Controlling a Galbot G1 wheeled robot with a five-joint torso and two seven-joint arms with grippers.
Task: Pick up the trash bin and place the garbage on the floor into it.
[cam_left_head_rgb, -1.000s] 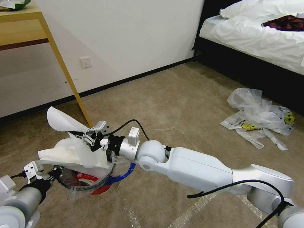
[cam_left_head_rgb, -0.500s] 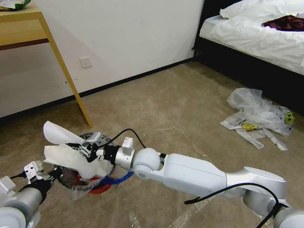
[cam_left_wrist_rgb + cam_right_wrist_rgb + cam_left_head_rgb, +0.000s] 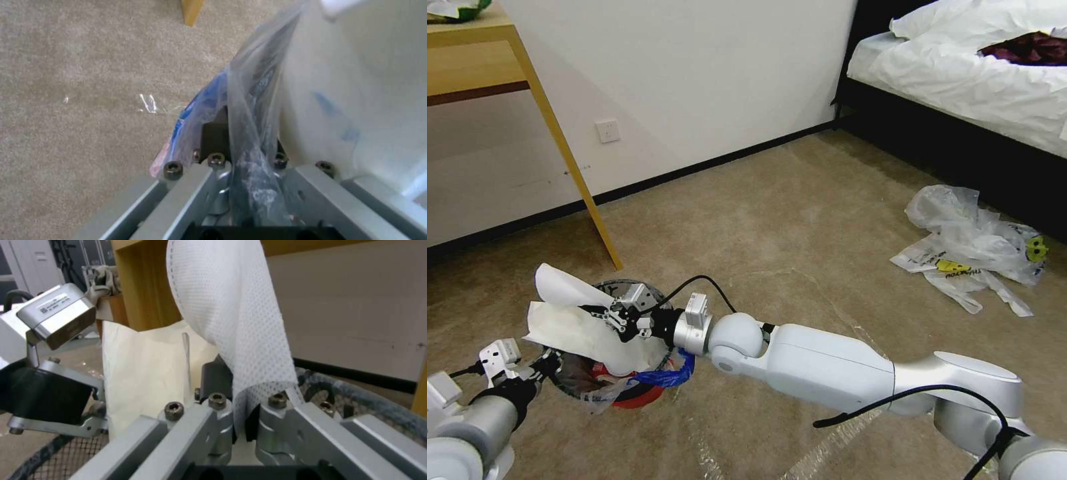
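Right pincer [image 3: 616,315] is clenched on a white flat slipper of dimpled fabric [image 3: 570,313], holding it over the mouth of the small round dark mesh trash bin with blue plastic hanging at its rim. The slipper's fabric is pinched between the jaws and curls up past them in the right wrist view [image 3: 231,320]. The bin's clear plastic liner bag [image 3: 597,393] hangs rumpled around the rim, with red litter showing inside. Left pincer [image 3: 544,365] grasps the bin's rim on the robot's left side; in the left wrist view the jaws are closed on the liner and rim [image 3: 253,146]. Bin and both pincers are above the beige short-pile carpet floor [image 3: 800,227]. Well apart, near the white-sheeted bed [image 3: 980,73], lie crumpled clear plastic bags with yellow print [image 3: 970,250].
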